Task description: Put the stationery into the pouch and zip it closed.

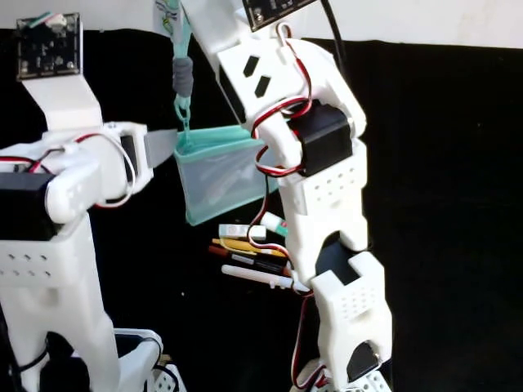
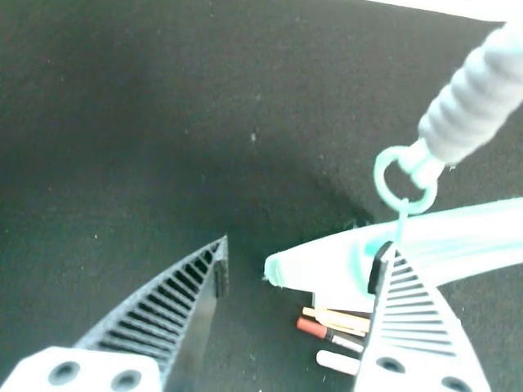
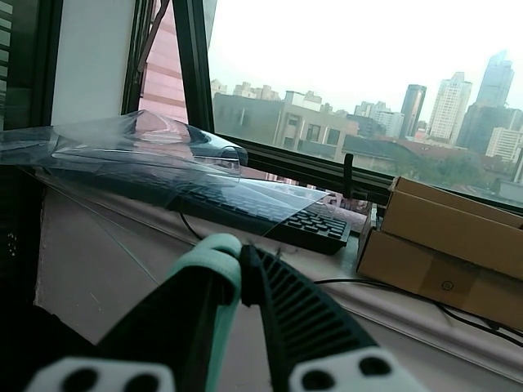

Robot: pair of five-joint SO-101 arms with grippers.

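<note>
Black table (image 1: 441, 163) — right gripper (image 3: 239, 251) tight on the pouch strap (image 1: 181, 75), left gripper (image 2: 302, 249) wide open, pens (image 1: 249, 260) below

High-rise office, keyboard (image 3: 274, 214) and cardboard boxes (image 3: 445, 238) by window (image 3: 343, 49), city skyline (image 3: 458, 102) outside

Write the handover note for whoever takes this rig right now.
Left tool: open, at the top corner of the pouch.
Right tool: shut on the strap; the pouch hangs from it above the table.
Stationery: pens and markers lie on the table below the pouch.
Done: pouch is held up; nothing loaded as far as I can tell.
Left: put everything in, then zip it closed.
</note>
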